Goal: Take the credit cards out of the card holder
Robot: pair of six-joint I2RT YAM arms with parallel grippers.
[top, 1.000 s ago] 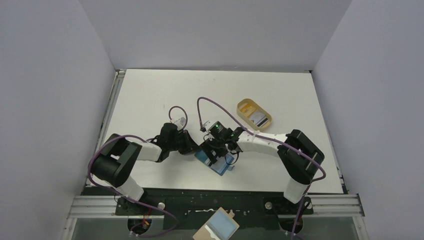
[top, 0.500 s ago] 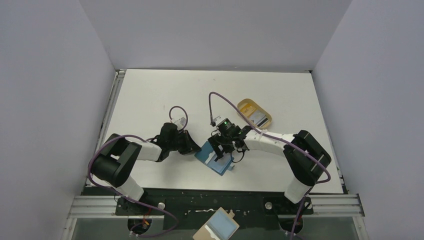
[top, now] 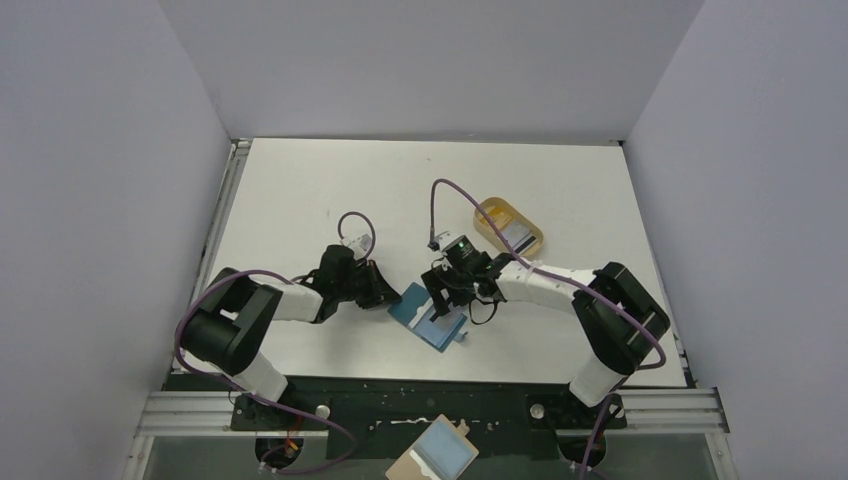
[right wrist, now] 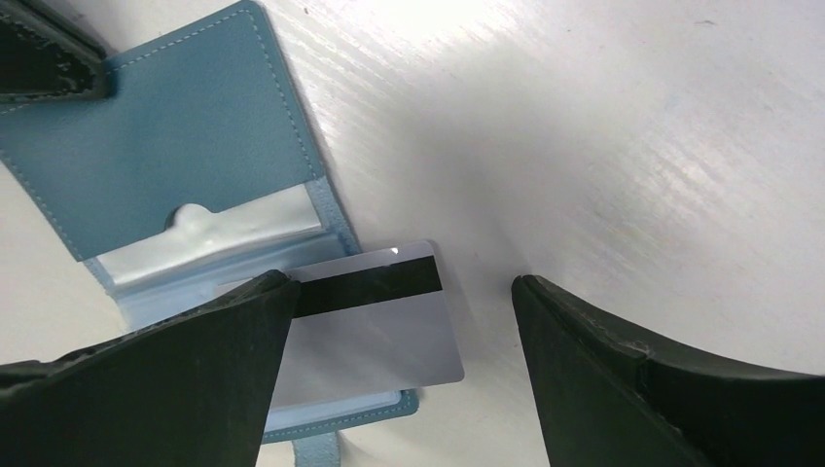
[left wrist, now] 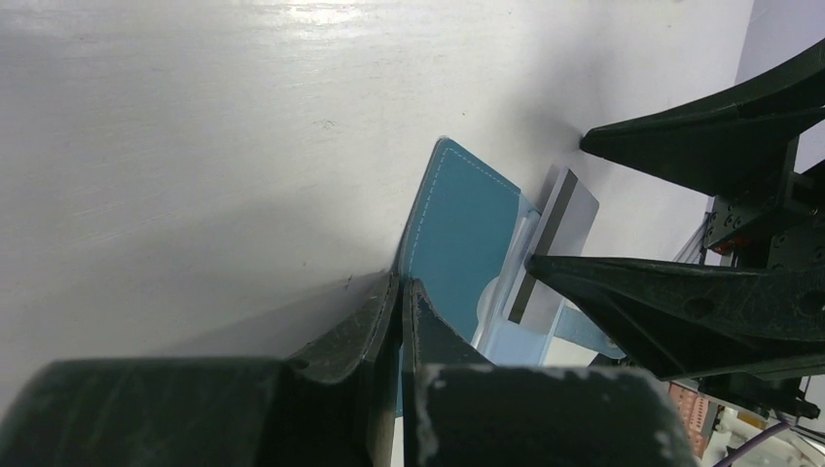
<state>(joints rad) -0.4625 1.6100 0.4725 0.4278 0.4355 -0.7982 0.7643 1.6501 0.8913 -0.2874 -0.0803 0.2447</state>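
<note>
The teal-blue card holder (top: pixel 425 318) lies open on the white table, also in the right wrist view (right wrist: pixel 185 146) and the left wrist view (left wrist: pixel 457 243). My left gripper (top: pixel 383 290) is shut on its left edge (left wrist: pixel 401 287). A grey-white credit card with a dark stripe (right wrist: pixel 375 326) sticks halfway out of a clear pocket, also seen at a slant in the left wrist view (left wrist: pixel 553 238). My right gripper (top: pixel 447 297) is open above the card, its jaws wide apart on either side (right wrist: pixel 404 331). Another card (top: pixel 516 238) lies in the tan tray.
The tan oval tray (top: pixel 490 212) stands at the back right of the wallet. A tan board with a light-blue rectangle (top: pixel 433 455) lies below the table's front edge. Purple cables loop above both wrists.
My right gripper has moved right and back, uncovering more of the wallet and the part-drawn card. The left gripper has kept its hold.
</note>
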